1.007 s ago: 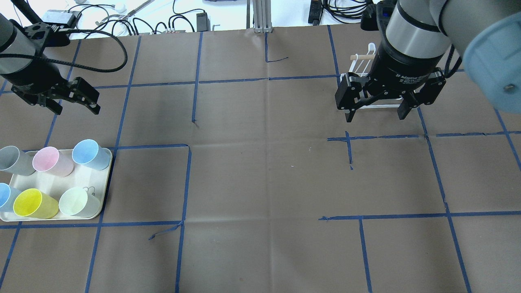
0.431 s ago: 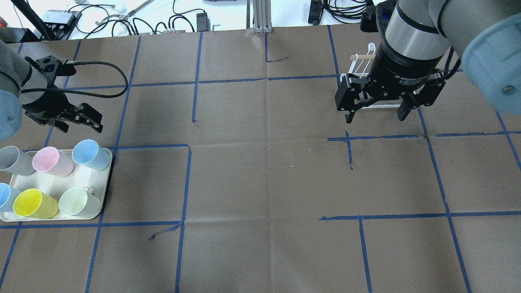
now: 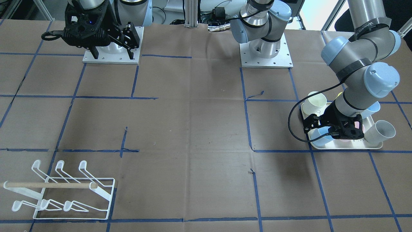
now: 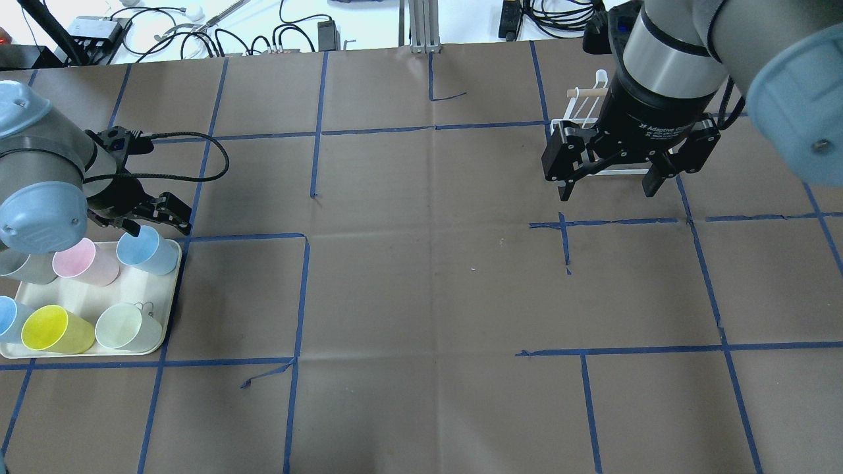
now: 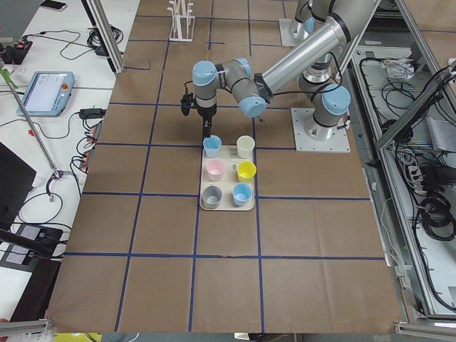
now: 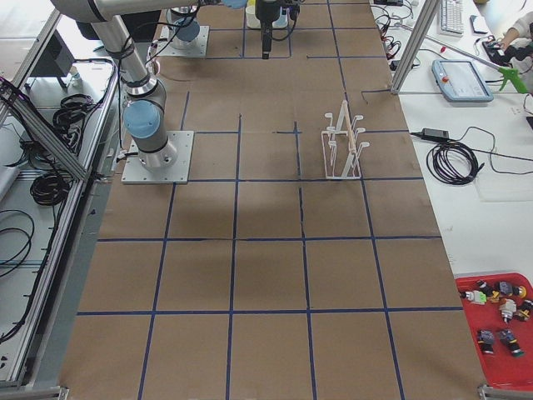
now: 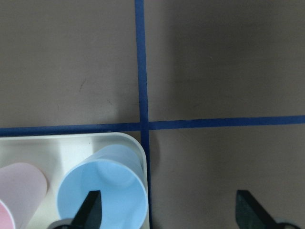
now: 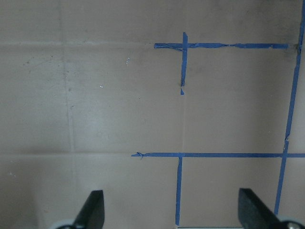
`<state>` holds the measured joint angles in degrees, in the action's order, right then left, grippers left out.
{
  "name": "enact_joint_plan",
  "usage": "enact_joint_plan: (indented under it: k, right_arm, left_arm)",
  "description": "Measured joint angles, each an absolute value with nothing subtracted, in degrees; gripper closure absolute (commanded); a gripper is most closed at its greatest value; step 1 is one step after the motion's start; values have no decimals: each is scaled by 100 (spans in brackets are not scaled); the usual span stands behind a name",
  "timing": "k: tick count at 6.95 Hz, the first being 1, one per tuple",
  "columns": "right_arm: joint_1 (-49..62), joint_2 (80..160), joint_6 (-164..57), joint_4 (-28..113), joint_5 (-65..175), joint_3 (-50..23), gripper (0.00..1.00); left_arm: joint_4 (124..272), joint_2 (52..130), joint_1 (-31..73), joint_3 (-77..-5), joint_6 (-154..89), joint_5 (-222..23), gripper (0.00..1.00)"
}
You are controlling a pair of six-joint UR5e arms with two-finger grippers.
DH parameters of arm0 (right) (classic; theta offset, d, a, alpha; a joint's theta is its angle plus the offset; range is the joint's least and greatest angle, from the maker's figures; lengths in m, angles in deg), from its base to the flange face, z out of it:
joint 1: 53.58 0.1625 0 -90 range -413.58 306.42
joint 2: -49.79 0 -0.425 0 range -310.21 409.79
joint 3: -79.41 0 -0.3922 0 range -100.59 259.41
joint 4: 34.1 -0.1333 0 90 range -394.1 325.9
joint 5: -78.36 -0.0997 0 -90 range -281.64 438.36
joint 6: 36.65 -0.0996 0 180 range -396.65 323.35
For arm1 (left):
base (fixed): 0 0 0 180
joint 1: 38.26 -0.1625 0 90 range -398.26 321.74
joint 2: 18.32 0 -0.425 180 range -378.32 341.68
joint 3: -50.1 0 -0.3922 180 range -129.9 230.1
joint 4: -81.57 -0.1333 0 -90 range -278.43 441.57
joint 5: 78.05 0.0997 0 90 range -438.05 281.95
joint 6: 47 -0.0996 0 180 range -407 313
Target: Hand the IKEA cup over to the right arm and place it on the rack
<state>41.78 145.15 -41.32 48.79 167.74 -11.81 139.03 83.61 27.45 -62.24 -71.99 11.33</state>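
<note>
Several pastel cups stand on a cream tray (image 4: pixel 148 297) at the table's left. My left gripper (image 4: pixel 157 220) is open and hangs low over the light-blue cup (image 4: pixel 143 250) at the tray's far right corner. In the left wrist view one finger (image 7: pixel 90 210) is over the cup's mouth (image 7: pixel 102 191) and the other finger (image 7: pixel 250 210) is over the bare table beside the tray. My right gripper (image 4: pixel 609 187) is open and empty, up in the air in front of the white wire rack (image 3: pixel 64 190), which it partly hides from overhead.
The pink cup (image 4: pixel 82 260), grey cup (image 4: pixel 23 266), yellow cup (image 4: pixel 56 329), pale green cup (image 4: pixel 125 327) and a second blue cup (image 4: pixel 8 317) crowd the tray. Brown paper with blue tape lines covers the table. A braided cable (image 4: pixel 197 161) loops off my left wrist.
My left arm has swung toward the tray and lowered, bringing the open gripper over the light-blue cup. The right arm has barely moved.
</note>
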Motion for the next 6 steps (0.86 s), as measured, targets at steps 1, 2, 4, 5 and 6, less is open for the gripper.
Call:
enact_joint_plan:
  k: [1,2,4,5,6]
  right_arm:
    - [4179,14513,-4131,4875,16774,-1182,0]
    - [4178,14509,-4131,4874,16774,-1182,0]
    - [4178,14507,-4131,4877,16768,-1182,0]
    - [4178,14506,-4131,4877,16766,-1182,0]
    - [4179,14506,-4131,4878,16766,-1182,0]
  left_arm:
    - [13837,8388,2736,-6344,-7182,1135,0]
    - [13797,8389,2704,-6412,-7189,1142,0]
    - [13782,8392,2508,-6528,-7207,1149,0]
    - [13779,8398,2425,-6607,-7208,1150,0]
    - [13776,8402,2386,-6666,-7204,1149,3]
